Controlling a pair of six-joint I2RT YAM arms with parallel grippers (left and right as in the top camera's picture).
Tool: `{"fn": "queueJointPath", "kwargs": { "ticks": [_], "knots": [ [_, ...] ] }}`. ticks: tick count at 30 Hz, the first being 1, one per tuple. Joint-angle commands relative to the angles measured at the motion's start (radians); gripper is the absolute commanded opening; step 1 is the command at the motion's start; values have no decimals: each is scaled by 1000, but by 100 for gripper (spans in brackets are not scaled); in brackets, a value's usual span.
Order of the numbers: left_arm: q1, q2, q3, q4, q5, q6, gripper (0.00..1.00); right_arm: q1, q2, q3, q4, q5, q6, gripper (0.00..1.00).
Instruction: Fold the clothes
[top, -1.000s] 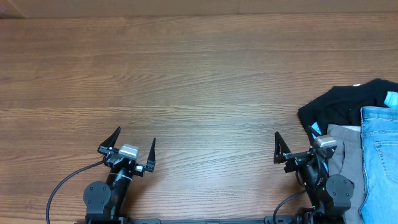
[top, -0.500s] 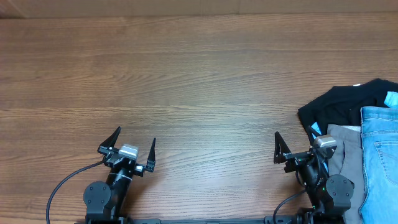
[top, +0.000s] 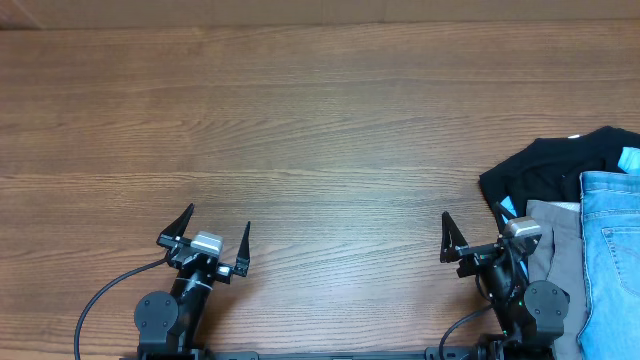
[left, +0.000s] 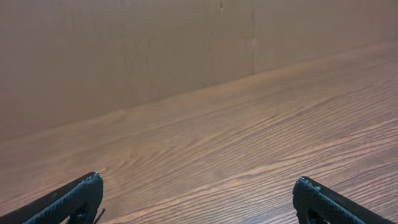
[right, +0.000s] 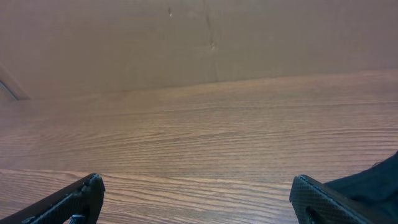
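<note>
Pale-blue tag (top: 629, 158): too small to read.
Jeans (top: 612, 260): light-blue denim, small pale marks (cropped by frame).
My left claw (top: 218, 217), right claw (top: 473, 212): wide, empty.

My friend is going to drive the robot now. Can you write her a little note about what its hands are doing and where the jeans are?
Left gripper: open, empty, near the front edge of the table.
Right gripper: open, empty, just left of the clothes heap.
Jeans: light blue, at the table's right edge, heaped with a grey garment and a black garment; partly cut off by the picture's edge.
Done: nothing visible; neither gripper touches the jeans.
Left: probably pull the jeans onto the bare wood, lay them flat, then fold.
</note>
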Motion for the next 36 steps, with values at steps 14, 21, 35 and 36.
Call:
{"fn": "queueJointPath", "kwargs": {
  "ticks": [14, 21, 35, 36],
  "knots": [
    [-8, -10, 24, 19, 135, -426, 100, -4, -5, 76, 43, -228, 117, 100],
    [-8, 64, 340, -205, -10, -240, 100, -4, 197, 356, -103, -162, 134, 100],
    [-8, 746, 1199, -886, -121, -235, 100, -8, 1093, 1135, -651, -199, 126, 100],
    [-8, 769, 1228, -903, -112, -234, 100, -13, 1119, 1158, -664, -195, 129, 100]
  ]
}}
